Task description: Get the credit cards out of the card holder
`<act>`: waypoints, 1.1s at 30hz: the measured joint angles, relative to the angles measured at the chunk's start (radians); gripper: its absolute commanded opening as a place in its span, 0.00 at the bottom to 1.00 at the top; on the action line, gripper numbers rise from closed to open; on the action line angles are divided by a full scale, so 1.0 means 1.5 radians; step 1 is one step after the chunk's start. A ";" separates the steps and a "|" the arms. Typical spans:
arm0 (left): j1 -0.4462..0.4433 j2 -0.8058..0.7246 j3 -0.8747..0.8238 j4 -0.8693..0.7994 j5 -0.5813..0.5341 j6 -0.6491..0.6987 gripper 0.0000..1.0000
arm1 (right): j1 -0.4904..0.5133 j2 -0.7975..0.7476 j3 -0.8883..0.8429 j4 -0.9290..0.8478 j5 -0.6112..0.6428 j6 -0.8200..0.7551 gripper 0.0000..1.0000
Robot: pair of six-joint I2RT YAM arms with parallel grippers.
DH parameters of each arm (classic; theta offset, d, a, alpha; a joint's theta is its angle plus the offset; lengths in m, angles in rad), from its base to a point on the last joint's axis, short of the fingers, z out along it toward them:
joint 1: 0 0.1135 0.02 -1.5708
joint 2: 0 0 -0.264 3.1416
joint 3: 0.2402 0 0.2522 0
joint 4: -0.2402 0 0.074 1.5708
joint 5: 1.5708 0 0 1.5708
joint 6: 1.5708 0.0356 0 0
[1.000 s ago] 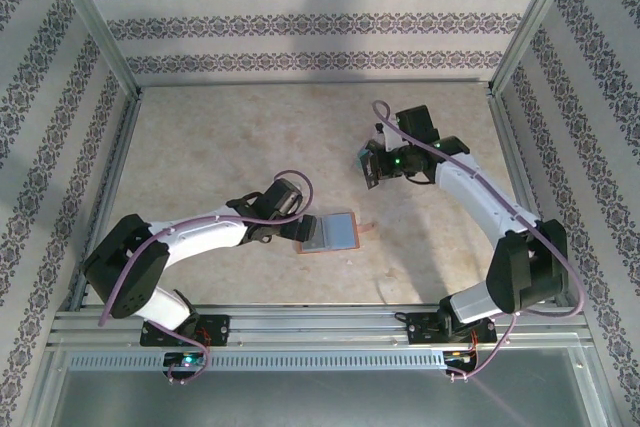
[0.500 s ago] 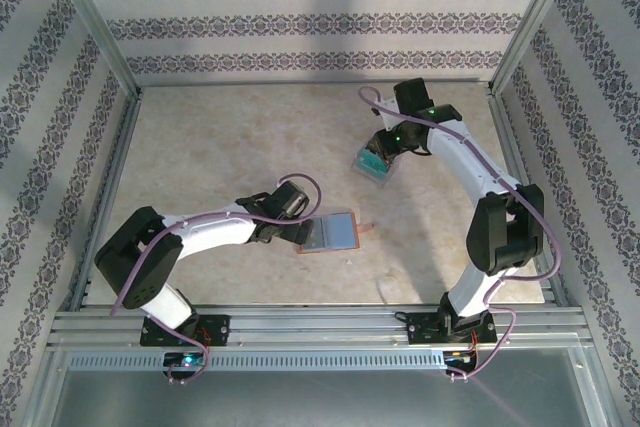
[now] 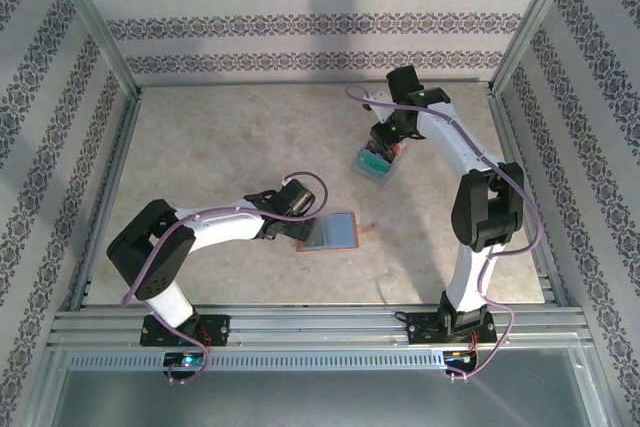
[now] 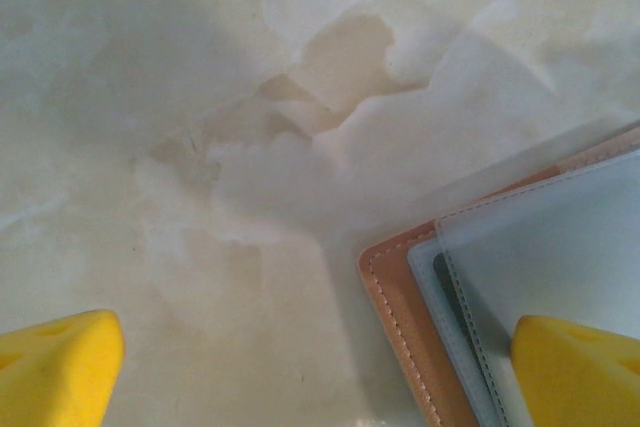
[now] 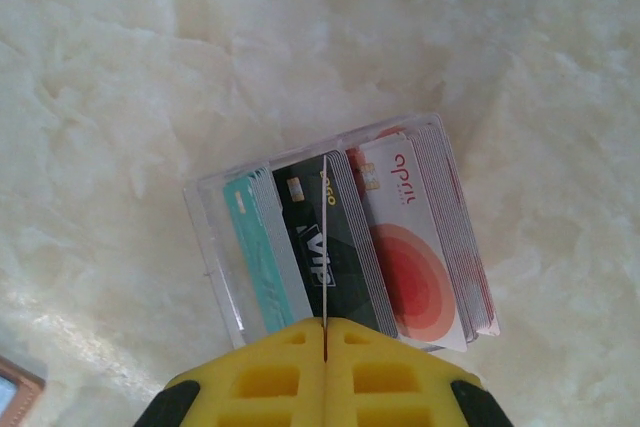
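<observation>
The card holder [image 3: 330, 234] lies flat on the marbled cream table [image 3: 220, 147], in the lower centre of the overhead view. The left wrist view has it [image 4: 400, 327] in the lower right corner. It has a salmon-pink, leather-like edge with a rounded corner and a line of pale stitching, and frosted grey-blue pockets layered on top. The left gripper [image 4: 318, 372] is spread wide. One blunt yellow fingertip sits over bare table at lower left and the other over the pockets at lower right; whether either touches cannot be told. In the upper right of the overhead view the right gripper [image 3: 379, 153] hangs over a clear plastic tray [image 3: 366, 173]. In the right wrist view its ribbed yellow fingers [image 5: 250, 377] are pressed together on a thin card [image 5: 325, 237], seen edge-on as a fine line. Below it the tray [image 5: 203, 222], glossy and rectangular, holds the credit cards [image 5: 350, 247] standing in packed rows. There are teal ones at left, a dark one marked "VIP" in the middle, and a white one at right with red concentric circles and the word "april". The small yellow letters on the dark card are too fine to read.
</observation>
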 measured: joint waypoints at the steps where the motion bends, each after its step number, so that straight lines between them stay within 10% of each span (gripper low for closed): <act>1: 0.000 0.001 0.001 0.000 -0.002 0.000 0.99 | 0.000 0.005 0.004 -0.004 0.000 -0.006 0.00; 33: 0.000 -0.060 0.010 -0.038 -0.031 0.000 0.99 | -0.013 0.101 0.075 -0.058 -0.008 -0.080 0.03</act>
